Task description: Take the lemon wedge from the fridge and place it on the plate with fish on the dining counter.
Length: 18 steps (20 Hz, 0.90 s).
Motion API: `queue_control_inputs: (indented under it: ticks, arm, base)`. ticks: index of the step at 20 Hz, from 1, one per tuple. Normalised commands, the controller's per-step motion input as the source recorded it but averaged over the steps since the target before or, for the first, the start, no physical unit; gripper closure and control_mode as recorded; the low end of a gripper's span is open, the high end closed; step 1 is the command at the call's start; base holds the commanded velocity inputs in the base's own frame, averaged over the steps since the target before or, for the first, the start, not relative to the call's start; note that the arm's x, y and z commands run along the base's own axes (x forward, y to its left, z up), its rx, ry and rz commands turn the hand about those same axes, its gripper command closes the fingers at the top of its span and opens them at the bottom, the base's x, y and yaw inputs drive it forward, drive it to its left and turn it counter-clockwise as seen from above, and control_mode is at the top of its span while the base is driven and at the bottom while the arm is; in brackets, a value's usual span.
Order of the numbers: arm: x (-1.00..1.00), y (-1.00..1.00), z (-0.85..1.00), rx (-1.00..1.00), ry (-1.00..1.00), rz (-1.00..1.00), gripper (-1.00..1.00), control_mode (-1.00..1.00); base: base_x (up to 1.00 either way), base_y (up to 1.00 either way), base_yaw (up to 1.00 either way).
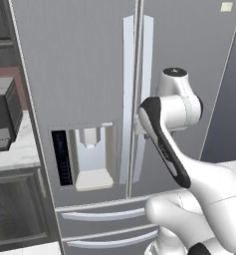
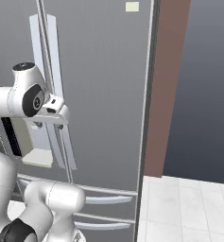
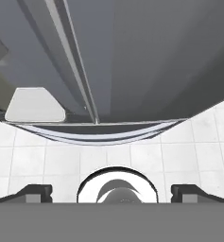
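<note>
so the fridge (image 1: 89,64) takes up pretty much everything here, tall stainless french-door thing, both doors closed. whatever's inside can't be seen, so no telling where the lemon wedge sits. two long pale door handles (image 1: 137,94) run down the middle seam, side by side. in the left base view the water dispenser panel (image 1: 84,157) is on the left door at about 8 o'clock from the handles, with a pale tray at its bottom. below the doors there are two drawers (image 1: 107,215), each with a curved light handle, stacked one above the other.

the white arm (image 1: 172,129) comes up at the lower right of that view, elbow bent, with its far end right up by the handles at around mid-door height. in the right base view the hand (image 2: 54,111) sits just at the right door's handle, near enough that i can't tell if it touches. the gripper (image 3: 111,193) points down along the fridge front, fingertips spread wide apart at the bottom corners of the hand view, nothing between them. ahead of it there's the door seam at 12 o'clock, the dispenser tray at 10 o'clock, the curved drawer handle across the centre and white floor tiles (image 3: 189,142) under that.

smaller stuff: a little pale sticker (image 2: 132,6) near the top of the right door.
</note>
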Motion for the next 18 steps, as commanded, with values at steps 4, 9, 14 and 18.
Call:
queue_control_inputs:
  ticks: [4,9,14,18]
  arm:
    - [0.0,0.0,0.0,0.0,0.0,0.0,-1.0,1.0]
    - [0.0,0.0,0.0,0.0,0.0,0.0,-1.0,1.0]
    - [0.0,0.0,0.0,0.0,0.0,0.0,-1.0,1.0]
    - [0.0,0.0,0.0,0.0,-0.01,0.0,-1.0,-1.0]
  base:
    - [-0.63,0.01,0.0]
    - [-0.61,0.08,0.0]
    - [-0.28,0.1,0.0]
    - [0.0,0.0,0.0]
